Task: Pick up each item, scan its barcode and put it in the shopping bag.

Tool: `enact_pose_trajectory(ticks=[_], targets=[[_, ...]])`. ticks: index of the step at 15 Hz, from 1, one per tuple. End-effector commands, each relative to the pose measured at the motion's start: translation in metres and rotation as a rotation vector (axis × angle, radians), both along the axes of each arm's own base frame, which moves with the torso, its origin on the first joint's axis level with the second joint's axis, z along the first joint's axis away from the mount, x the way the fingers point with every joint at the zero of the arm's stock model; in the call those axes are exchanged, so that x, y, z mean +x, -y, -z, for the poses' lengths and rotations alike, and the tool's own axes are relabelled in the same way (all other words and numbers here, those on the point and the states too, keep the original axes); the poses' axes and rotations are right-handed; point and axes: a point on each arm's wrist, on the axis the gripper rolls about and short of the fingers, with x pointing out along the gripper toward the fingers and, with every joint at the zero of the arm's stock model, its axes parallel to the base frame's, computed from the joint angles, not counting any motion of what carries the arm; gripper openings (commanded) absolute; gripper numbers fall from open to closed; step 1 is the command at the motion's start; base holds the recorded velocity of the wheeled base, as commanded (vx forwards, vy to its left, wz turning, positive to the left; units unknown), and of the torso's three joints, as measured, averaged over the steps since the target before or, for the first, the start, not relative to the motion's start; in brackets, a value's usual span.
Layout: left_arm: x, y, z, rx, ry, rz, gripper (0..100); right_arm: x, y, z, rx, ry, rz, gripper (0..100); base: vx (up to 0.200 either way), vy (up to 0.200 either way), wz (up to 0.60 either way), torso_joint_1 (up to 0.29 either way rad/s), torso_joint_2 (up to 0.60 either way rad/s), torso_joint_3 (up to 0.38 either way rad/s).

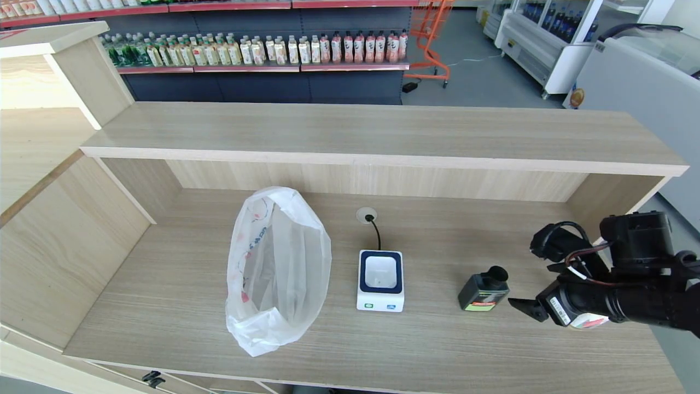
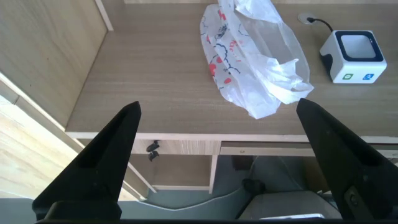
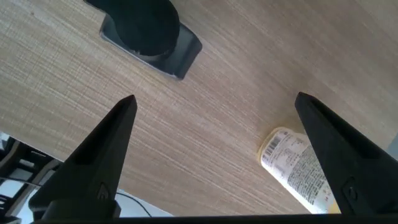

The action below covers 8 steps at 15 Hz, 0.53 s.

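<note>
A translucent white shopping bag (image 1: 279, 268) (image 2: 249, 56) lies on the wooden counter (image 1: 437, 339), its mouth open. To its right stands a white barcode scanner (image 1: 380, 279) (image 2: 352, 56). Further right is a small dark bottle with a black cap (image 1: 484, 290) (image 3: 149, 31). A white tube-like item with a barcode label (image 3: 295, 168) (image 1: 588, 322) lies beneath my right arm. My right gripper (image 1: 533, 287) (image 3: 216, 101) is open just right of the dark bottle, above the counter, holding nothing. My left gripper (image 2: 219, 106) is open and empty in front of the counter, near the bag.
A raised ledge (image 1: 383, 131) runs along the back, with side walls at the left and right ends. The scanner's cable goes to a grommet hole (image 1: 366, 215). Shelves of drink bottles (image 1: 257, 49) and freezers (image 1: 629, 71) stand beyond the counter.
</note>
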Motion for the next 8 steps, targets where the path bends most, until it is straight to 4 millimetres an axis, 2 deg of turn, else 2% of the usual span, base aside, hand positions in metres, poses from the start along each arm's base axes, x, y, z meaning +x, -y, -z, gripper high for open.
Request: enact_pose_trajectory(ticks=[1,5,8], targets=[[0.0,0.0,0.0,0.0,0.0,0.0,100,0.016,-0.003,0.031,0.005,-0.074,-0.066,100,0.0,0.0,0.0,0.0,0.0,0.0],[0.0,0.0,0.0,0.0,0.0,0.0,100,0.038,-0.013,0.047,0.007,-0.04,-0.182,100,0.0,0.0,0.0,0.0,0.0,0.0],[0.0,0.0,0.0,0.0,0.0,0.0,100,0.046,-0.031,0.051,0.027,0.01,-0.257,100,0.0,0.0,0.0,0.0,0.0,0.0]])
